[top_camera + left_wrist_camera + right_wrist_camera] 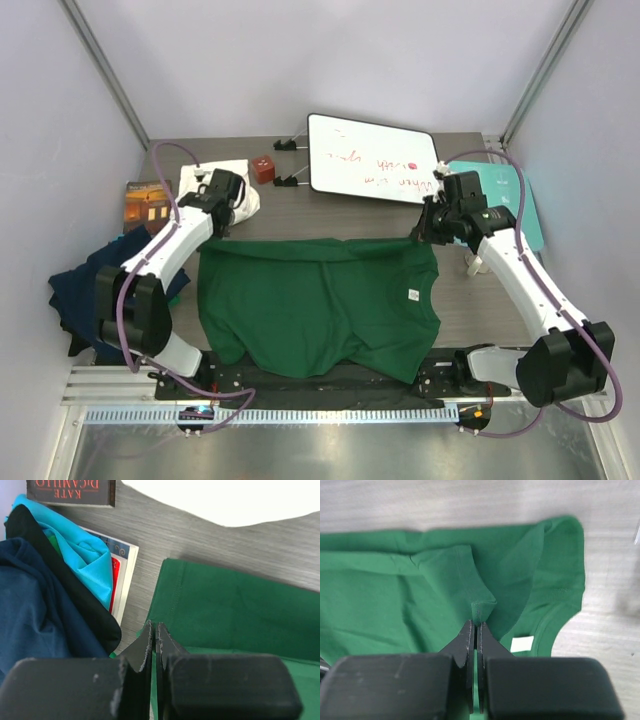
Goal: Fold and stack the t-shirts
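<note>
**Green shirt pinched along its far edge**

The dark green cloth t-shirt lies low centre on the grey wooden surface. The left end effector and right end effector, both closed tight, pinch its far edge. A crumpled navy blue t-shirt lies at left, and a cream-white t-shirt at upper left.

Robot lab cell: plain white walls, aluminium mounting rail

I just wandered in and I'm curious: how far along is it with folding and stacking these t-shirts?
It is early on. Done: nothing is stacked yet. In hand: the green t-shirt lies spread out, with the left gripper and right gripper both shut on its far edge, apparently mid-fold. Left: the navy t-shirt lies crumpled at the left and the white t-shirt sits apart at the back.
</note>
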`<state>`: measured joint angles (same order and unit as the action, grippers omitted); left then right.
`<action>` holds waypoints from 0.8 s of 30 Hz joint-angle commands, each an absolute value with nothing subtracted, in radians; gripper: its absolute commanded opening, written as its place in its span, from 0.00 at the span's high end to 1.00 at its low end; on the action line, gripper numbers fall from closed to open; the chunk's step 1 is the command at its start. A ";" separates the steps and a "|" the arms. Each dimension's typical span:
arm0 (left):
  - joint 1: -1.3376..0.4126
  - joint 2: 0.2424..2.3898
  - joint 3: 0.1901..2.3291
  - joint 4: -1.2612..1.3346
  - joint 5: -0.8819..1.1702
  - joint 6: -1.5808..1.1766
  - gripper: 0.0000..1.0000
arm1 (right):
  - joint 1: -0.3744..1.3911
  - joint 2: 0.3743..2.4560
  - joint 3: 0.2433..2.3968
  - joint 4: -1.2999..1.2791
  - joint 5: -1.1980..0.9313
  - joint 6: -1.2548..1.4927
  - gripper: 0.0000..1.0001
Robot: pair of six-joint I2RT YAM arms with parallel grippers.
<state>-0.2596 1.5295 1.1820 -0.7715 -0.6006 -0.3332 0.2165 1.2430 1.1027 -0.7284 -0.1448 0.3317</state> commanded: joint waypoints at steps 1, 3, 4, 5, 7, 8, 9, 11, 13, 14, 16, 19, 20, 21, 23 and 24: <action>-0.261 1.583 1.236 -0.825 -0.644 -0.342 1.00 | 0.233 1.195 1.043 -0.735 -0.146 0.359 0.99; -0.261 1.618 1.239 -0.831 -0.647 -0.350 1.00 | 0.238 1.198 1.025 -0.729 -0.150 0.364 0.99; -0.261 1.632 1.242 -0.834 -0.653 -0.351 1.00 | 0.250 1.203 1.006 -0.726 -0.144 0.373 0.99; -0.262 1.641 1.247 -0.838 -0.655 -0.353 1.00 | 0.256 1.207 0.999 -0.721 -0.140 0.376 0.99; -0.261 1.673 1.259 -0.854 -0.663 -0.359 1.00 | 0.270 1.216 0.982 -0.718 -0.134 0.377 0.99; -0.261 1.681 1.262 -0.859 -0.669 -0.359 1.00 | 0.284 1.227 0.976 -0.716 -0.126 0.385 0.99; -0.261 1.690 1.262 -0.862 -0.670 -0.364 1.00 | 0.288 1.232 0.971 -0.715 -0.126 0.387 0.99; -0.261 1.697 1.259 -0.867 -0.673 -0.367 1.00 | 0.304 1.239 0.954 -0.715 -0.115 0.397 0.99; -0.261 1.704 1.253 -0.870 -0.669 -0.371 1.00 | 0.314 1.241 0.936 -0.713 -0.112 0.403 0.99; -0.261 1.707 1.250 -0.874 -0.669 -0.377 1.00 | 0.322 1.239 0.930 -0.712 -0.110 0.406 0.99; -0.261 1.723 1.240 -0.879 -0.673 -0.382 1.00 | 0.330 1.236 0.914 -0.710 -0.104 0.411 0.99; -0.261 1.740 1.244 -0.899 -0.701 -0.399 1.00 | 0.331 1.223 0.899 -0.715 -0.072 0.417 0.99; -0.261 1.735 1.241 -0.896 -0.709 -0.402 1.00 | 0.331 1.215 0.894 -0.713 -0.061 0.419 0.99; -0.261 1.730 1.230 -0.890 -0.716 -0.403 1.00 | 0.331 1.201 0.891 -0.715 -0.043 0.426 0.99; -0.261 1.727 1.220 -0.887 -0.712 -0.402 1.00 | 0.331 1.192 0.874 -0.713 -0.040 0.433 0.99; -0.261 1.732 1.212 -0.890 -0.709 -0.399 1.00 | 0.331 1.193 0.871 -0.715 -0.040 0.434 0.99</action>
<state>-0.2596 1.7401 1.2201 -0.8738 -0.6693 -0.3824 0.3264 1.2346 0.8837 -0.7341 -0.0826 0.4084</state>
